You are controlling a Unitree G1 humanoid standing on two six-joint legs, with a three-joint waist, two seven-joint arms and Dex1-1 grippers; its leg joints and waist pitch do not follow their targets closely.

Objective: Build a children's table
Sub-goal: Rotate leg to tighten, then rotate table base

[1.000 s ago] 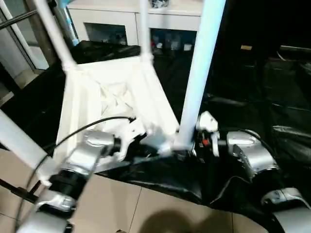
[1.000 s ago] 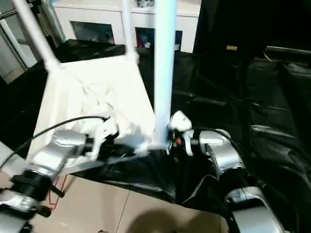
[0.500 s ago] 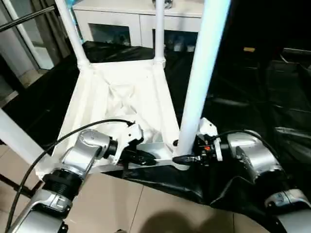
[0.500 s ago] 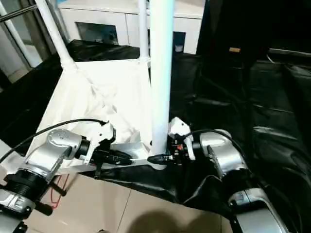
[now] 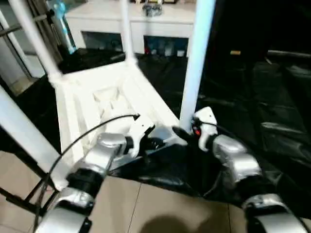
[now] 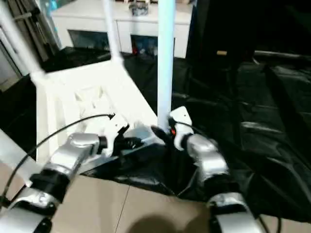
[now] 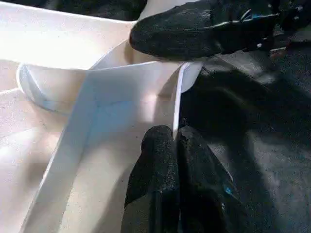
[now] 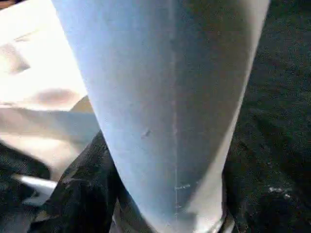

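White plastic rectangular tabletop (image 5: pixel 97 97) lies upside down, legs up; left hand (image 7: pixel 176 141) clenched at its rim, right hand (image 5: pixel 187 133) grasping white tapered tube leg (image 5: pixel 194 63).

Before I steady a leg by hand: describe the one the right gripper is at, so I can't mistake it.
Find the upturned white tabletop on the black sheeting. Four white legs rise from its corners; yours is the leg at the near corner on the robot's right. Unlike the others, it has the right gripper at its base.
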